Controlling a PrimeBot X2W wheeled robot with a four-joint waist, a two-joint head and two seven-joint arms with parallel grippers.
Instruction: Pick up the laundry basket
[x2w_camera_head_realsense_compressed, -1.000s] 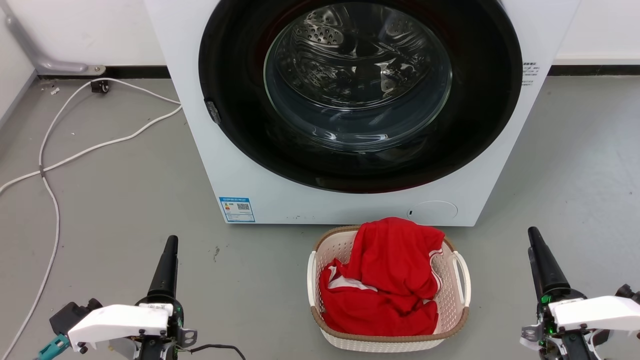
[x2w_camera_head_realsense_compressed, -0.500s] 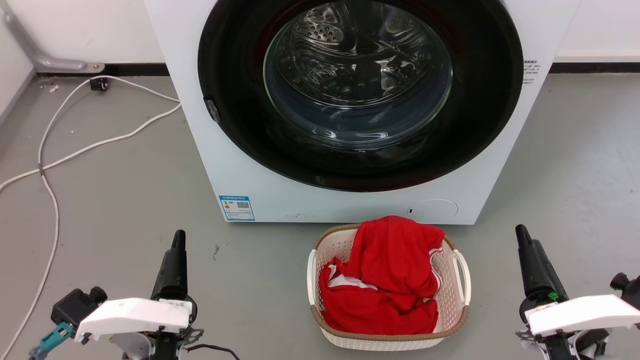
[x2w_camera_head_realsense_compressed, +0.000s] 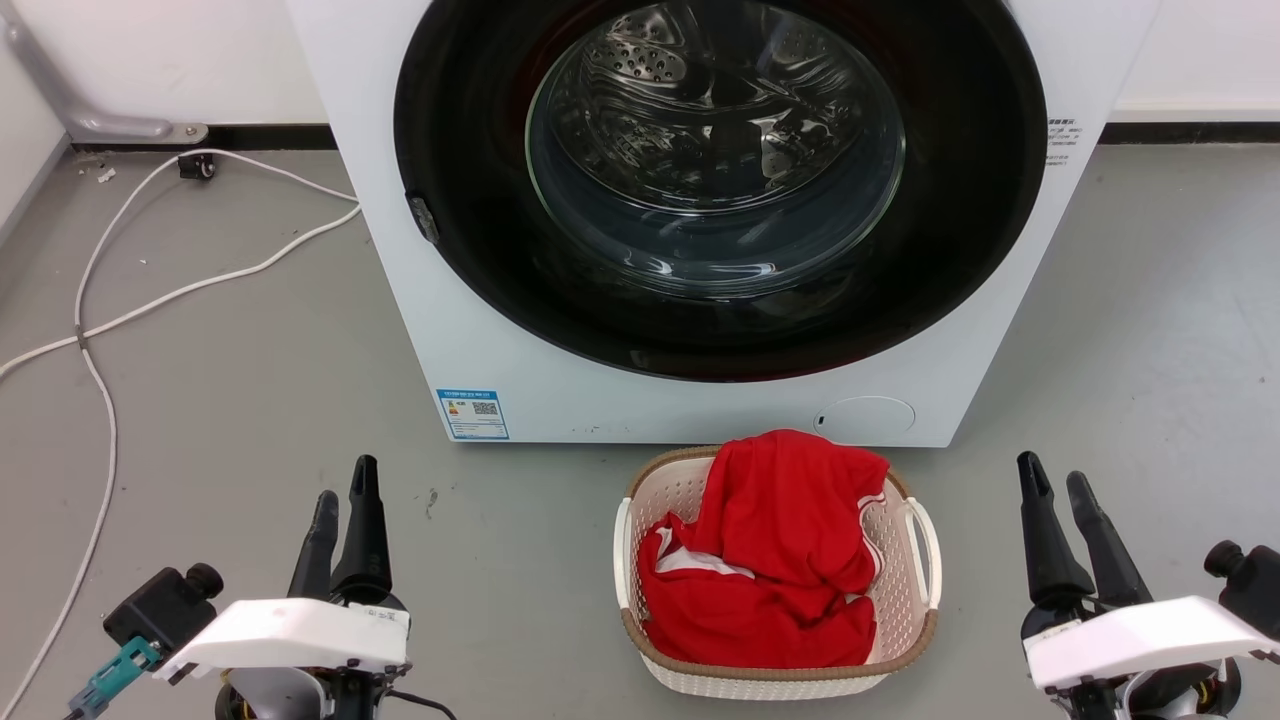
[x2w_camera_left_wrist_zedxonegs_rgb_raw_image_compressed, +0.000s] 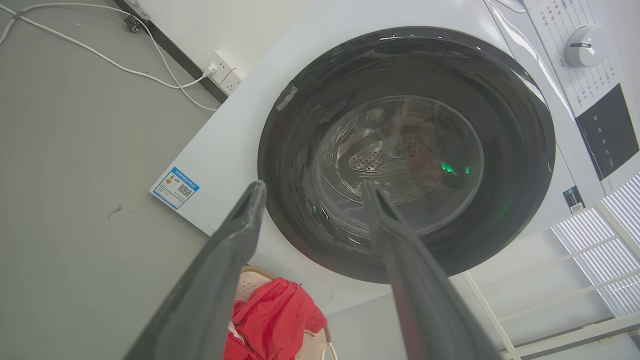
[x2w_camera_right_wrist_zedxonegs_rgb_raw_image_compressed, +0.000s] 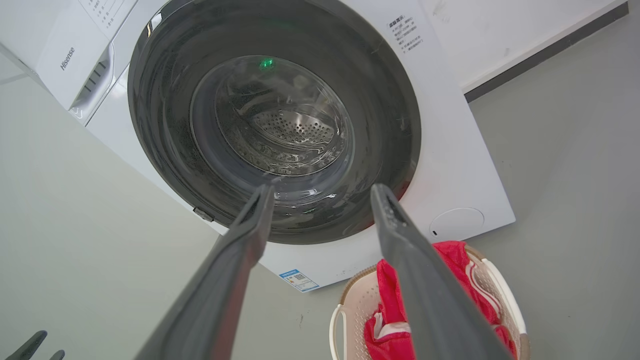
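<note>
The laundry basket (x2w_camera_head_realsense_compressed: 762, 686), cream-white with a brown rim band and white side handles, stands on the grey floor just in front of the washing machine. A red garment (x2w_camera_head_realsense_compressed: 770, 560) fills it and hangs over its far rim. My left gripper (x2w_camera_head_realsense_compressed: 345, 480) is open above the floor well to the basket's left. My right gripper (x2w_camera_head_realsense_compressed: 1052, 468) is open to its right, also apart from it. The left wrist view shows the left gripper (x2w_camera_left_wrist_zedxonegs_rgb_raw_image_compressed: 314, 185) open toward the machine door, with the basket (x2w_camera_left_wrist_zedxonegs_rgb_raw_image_compressed: 248, 282) low between its fingers. In the right wrist view the right gripper (x2w_camera_right_wrist_zedxonegs_rgb_raw_image_compressed: 322, 187) is open, the basket (x2w_camera_right_wrist_zedxonegs_rgb_raw_image_compressed: 352, 302) below it.
The white washing machine (x2w_camera_head_realsense_compressed: 500, 330) with its round dark glass door (x2w_camera_head_realsense_compressed: 715, 150) stands right behind the basket. White cables (x2w_camera_head_realsense_compressed: 100, 320) trail over the floor at the left, toward the wall. A white slatted rack (x2w_camera_left_wrist_zedxonegs_rgb_raw_image_compressed: 575, 280) stands beside the machine.
Both grippers have stayed open, turned and have drifted slightly inward toward the basket. The basket and the garment have stayed put.
</note>
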